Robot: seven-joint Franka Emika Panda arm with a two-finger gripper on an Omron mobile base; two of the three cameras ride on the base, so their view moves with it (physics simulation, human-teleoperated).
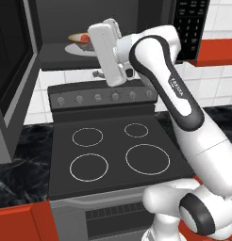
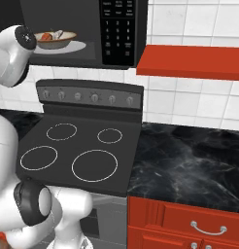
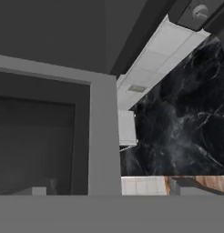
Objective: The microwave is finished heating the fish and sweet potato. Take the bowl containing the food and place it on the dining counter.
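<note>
Nearest the base sits the black stove (image 1: 113, 150); above it the microwave (image 2: 82, 29) stands open. Inside, the bowl (image 2: 55, 38) rests on the turntable, just behind and left of the raised gripper (image 1: 106, 52), whose jaws stand wide apart, holding nothing.
</note>
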